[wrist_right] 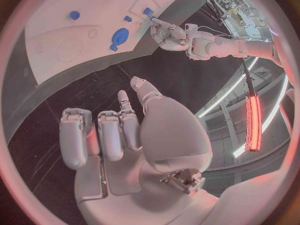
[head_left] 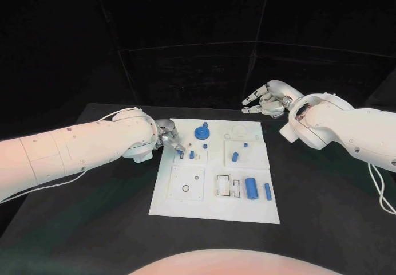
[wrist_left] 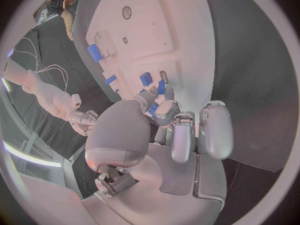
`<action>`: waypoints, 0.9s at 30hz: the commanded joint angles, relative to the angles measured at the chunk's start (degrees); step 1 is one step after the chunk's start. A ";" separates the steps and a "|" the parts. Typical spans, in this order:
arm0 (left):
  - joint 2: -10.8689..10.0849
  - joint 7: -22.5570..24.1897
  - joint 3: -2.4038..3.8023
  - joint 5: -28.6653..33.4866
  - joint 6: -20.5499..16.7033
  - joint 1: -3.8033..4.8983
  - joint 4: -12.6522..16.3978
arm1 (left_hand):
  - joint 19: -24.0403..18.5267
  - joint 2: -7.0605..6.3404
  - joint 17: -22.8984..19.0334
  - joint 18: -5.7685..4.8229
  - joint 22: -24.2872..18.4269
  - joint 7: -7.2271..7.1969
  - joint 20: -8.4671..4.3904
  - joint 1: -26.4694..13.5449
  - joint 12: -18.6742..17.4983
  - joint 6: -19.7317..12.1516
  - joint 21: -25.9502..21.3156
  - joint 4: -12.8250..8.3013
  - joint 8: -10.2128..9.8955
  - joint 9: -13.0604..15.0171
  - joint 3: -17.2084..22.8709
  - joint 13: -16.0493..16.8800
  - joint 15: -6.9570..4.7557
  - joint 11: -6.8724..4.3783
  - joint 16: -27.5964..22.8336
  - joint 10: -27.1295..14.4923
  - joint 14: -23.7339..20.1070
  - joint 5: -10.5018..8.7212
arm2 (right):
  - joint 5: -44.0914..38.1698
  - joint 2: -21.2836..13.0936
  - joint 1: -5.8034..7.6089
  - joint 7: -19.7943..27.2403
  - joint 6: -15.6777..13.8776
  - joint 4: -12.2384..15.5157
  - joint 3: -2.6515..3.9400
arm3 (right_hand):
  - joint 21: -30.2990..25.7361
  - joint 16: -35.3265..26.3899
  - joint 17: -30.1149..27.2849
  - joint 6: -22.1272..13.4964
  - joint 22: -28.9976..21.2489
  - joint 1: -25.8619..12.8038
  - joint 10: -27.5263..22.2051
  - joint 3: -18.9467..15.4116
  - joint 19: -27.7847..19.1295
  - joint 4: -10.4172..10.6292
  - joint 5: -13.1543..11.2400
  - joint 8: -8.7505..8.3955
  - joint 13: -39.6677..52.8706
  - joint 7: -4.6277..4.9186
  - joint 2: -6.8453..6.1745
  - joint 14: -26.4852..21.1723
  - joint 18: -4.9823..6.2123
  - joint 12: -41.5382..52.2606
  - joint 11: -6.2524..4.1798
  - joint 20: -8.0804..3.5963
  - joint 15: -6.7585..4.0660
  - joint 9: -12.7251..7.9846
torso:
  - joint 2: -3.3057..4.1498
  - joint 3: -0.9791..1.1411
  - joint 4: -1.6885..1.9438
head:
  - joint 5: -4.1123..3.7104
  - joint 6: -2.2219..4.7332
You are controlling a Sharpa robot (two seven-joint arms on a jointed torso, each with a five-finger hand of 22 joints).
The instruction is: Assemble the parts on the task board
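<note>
Task board (head_left: 216, 201), a white plate, lies in the middle of the black table (head_left: 330, 217), with small blue parts scattered across it. Among these is a round blue gear-like part (head_left: 202, 134) near the far edge; two blue cylinders (head_left: 250, 186) lie side by side nearer the robot.

Reaching in over the board's left edge, the left hand (head_left: 171, 139) has its fingertips down at a small blue peg (head_left: 181, 153), seemingly pinching it to seat it. The head view leaves that grip unclear; the left wrist view shows thumb and fingertips (wrist_left: 164, 110) closed together on blue pieces at the board.

Beyond the board's far right corner, the right hand (head_left: 265, 101) hovers apart from everything, probably waiting. Its wrist view shows the fingers (wrist_right: 100, 135) loosely spread and holding nothing.
</note>
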 commanded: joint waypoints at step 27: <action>0.51 -0.75 0.01 -1.29 1.11 -0.65 0.12 | 0.43 -0.25 15.09 0.48 0.02 -0.32 -0.31 -0.19 -0.28 0.57 0.21 -5.13 0.35 -0.05 6.49 -0.17 -0.21 -0.07 0.18 0.41 6.05 0.29 | -0.13 0.18 0.11 0.31 0.54 -0.06 0.03 | -0.25 -0.30 4.90 0.30 6.18 -0.38 1.14 0.43 1.29 -0.01 0.37 -0.35 8.57 0.08 -0.06 3.88 0.29 -0.14 -0.30 -0.38 -0.43 -0.05 | -0.04 0.02 -0.03 | -0.12 -0.36</action>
